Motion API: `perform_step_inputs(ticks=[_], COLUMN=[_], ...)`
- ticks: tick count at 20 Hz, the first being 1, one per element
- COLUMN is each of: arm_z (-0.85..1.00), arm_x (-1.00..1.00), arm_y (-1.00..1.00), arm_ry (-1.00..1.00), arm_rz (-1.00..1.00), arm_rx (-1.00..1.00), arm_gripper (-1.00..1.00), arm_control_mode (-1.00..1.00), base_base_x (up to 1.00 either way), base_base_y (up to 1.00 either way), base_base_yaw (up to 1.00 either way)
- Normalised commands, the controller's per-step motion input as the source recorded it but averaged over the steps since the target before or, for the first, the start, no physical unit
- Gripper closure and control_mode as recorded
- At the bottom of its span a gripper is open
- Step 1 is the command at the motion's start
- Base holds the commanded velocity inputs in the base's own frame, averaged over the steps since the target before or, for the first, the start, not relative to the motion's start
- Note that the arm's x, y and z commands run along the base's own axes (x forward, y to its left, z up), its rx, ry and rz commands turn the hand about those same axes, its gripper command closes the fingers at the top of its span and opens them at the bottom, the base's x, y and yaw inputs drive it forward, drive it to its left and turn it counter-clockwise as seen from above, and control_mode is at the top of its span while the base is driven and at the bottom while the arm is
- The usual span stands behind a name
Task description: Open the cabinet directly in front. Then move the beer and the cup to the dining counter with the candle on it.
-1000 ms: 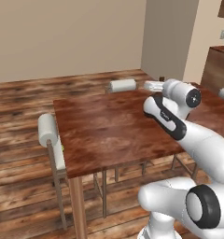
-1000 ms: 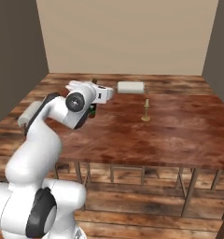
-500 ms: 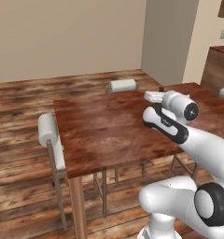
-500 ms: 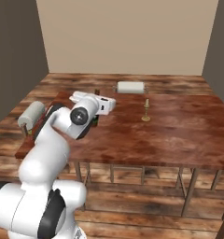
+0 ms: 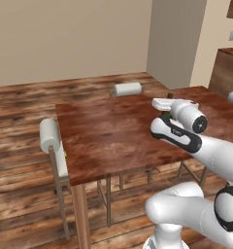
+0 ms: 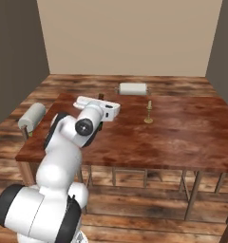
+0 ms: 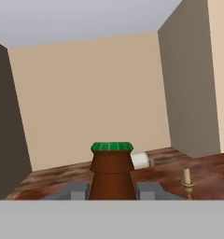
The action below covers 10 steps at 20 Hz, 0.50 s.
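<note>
Presently the beer (image 7: pixel 112 173) is seen clamped between the two fingers (image 7: pixel 76 191) of the gripper (image 7: pixel 112 190), its brown neck and green cap rising upright between them. It is carried above the dining worktop (image 6: pixel 182 137), the candle (image 6: pixel 148 112) standing apart to its right.

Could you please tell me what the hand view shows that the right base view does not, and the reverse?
Hand view alone: the beer up close, its green cap and brown neck between the jaws, which are closed on it.

Right base view alone: the arm over the dining counter and the counter's legs.

Both: the candle, the counter top, a white chair back and the beige back wall.
</note>
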Motion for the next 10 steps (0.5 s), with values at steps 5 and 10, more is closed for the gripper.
perform_step_inputs(ticks=[5, 10], arm_z=[0.00, -0.02], arm_x=[0.02, 0.00], arm_y=[-0.01, 0.00], arm_ry=[-0.11, -0.11], arm_rz=[0.00, 0.00], arm_rx=[0.00, 0.00], arm_gripper=[1.00, 1.00], arm_control_mode=[-1.00, -1.00], base_base_x=[0.00, 0.00], base_base_y=[0.00, 0.00], base_base_yaw=[0.00, 0.00])
